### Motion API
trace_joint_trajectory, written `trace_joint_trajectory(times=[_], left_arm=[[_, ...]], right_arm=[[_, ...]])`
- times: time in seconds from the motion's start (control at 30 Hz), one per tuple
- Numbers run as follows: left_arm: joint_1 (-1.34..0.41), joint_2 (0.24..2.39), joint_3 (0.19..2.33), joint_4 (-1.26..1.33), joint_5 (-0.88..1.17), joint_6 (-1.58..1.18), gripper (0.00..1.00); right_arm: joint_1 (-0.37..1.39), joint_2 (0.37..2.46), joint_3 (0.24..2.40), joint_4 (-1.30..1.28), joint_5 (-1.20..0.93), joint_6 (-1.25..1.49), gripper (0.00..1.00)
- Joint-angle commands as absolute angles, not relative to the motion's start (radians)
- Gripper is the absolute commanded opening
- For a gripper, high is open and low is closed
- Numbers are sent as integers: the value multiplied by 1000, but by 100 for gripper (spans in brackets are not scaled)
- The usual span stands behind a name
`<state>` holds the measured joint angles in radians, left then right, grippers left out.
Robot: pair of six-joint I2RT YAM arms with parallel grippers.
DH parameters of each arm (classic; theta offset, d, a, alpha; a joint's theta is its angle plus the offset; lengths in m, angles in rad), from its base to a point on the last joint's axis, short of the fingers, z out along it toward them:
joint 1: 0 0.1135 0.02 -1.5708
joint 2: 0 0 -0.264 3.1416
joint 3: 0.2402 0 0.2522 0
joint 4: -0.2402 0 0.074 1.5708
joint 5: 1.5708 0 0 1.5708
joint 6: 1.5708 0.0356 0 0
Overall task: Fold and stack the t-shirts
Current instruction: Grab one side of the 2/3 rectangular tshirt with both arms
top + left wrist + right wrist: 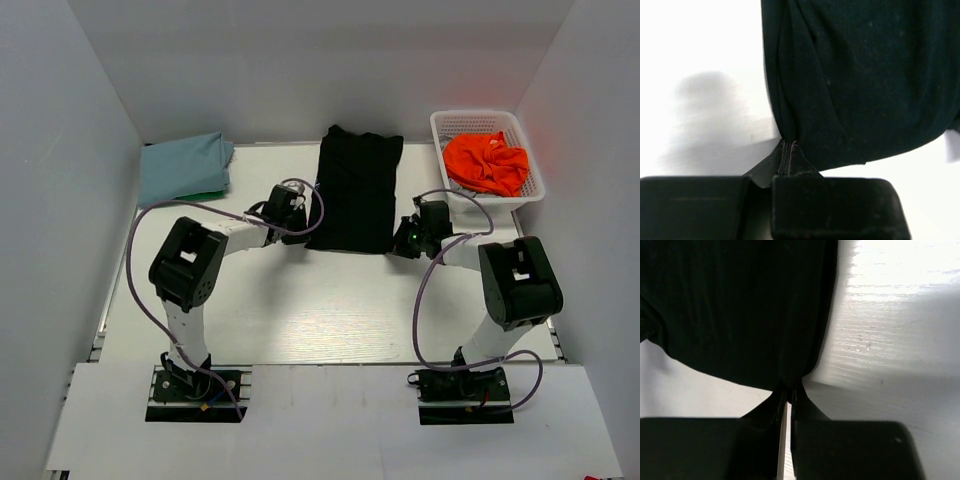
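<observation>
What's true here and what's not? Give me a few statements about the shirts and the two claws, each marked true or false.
Both the left gripper and the right gripper pinch the black t-shirt's near edge. True.
The orange t-shirt lies folded on the table. False: it sits crumpled in the white basket.
A light blue t-shirt lies at the table's far left corner. True.
The black t-shirt hangs in the air. False: it lies on the table, between the arms.
</observation>
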<state>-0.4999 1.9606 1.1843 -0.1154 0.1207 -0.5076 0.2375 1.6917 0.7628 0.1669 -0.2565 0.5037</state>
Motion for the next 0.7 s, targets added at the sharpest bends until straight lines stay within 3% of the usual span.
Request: trace_joint_trajectory(times=[0.0, 0.2, 0.43, 0.5, 0.67], left_arm=[[-509, 1867, 1074, -82, 127, -480, 0], [-518, 1616, 890, -69, 147, -518, 0], [-561, 1273, 756, -332, 350, -626, 0], [-571, 1183, 756, -388, 414, -626, 0], [-580, 1086, 983, -656, 515, -615, 0]], right_arm=[[236, 1668, 758, 157, -253, 453, 0], [247, 1407, 667, 3, -317, 390, 0], [265, 1059, 636, -516, -425, 322, 0], [268, 1013, 704, -590, -466, 315, 0], [265, 913, 912, -866, -430, 302, 0]])
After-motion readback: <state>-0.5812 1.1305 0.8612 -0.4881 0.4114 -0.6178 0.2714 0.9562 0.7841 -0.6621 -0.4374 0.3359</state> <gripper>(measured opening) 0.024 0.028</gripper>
